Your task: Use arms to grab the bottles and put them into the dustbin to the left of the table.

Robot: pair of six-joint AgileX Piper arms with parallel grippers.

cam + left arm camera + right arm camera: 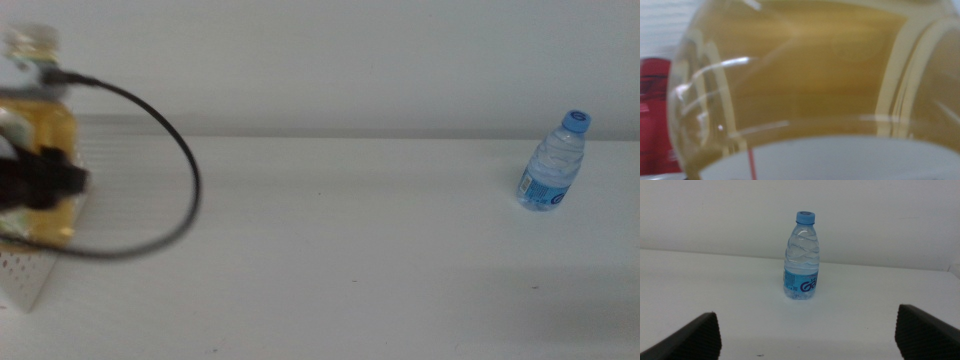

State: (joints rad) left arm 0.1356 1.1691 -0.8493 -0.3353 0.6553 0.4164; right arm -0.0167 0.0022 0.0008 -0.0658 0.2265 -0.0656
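Note:
My left gripper [40, 182] is shut on the yellow juice bottle [40, 125] at the far left of the middle view and holds it upright over the white perforated dustbin [25, 280]. The bottle fills the left wrist view [805, 75] and hides the jaws there. The red soda can [652, 115] shows past the bottle's edge in that view. The small blue-capped water bottle [555, 165] stands upright at the right of the table [350, 230]. My right gripper [806, 315] is open, jaws wide apart, with the water bottle [802, 260] centred a short way ahead of it.
A black cable [180, 170] loops out from the left arm over the table's left part. Only a corner of the dustbin shows at the bottom left. The right arm is out of the middle view.

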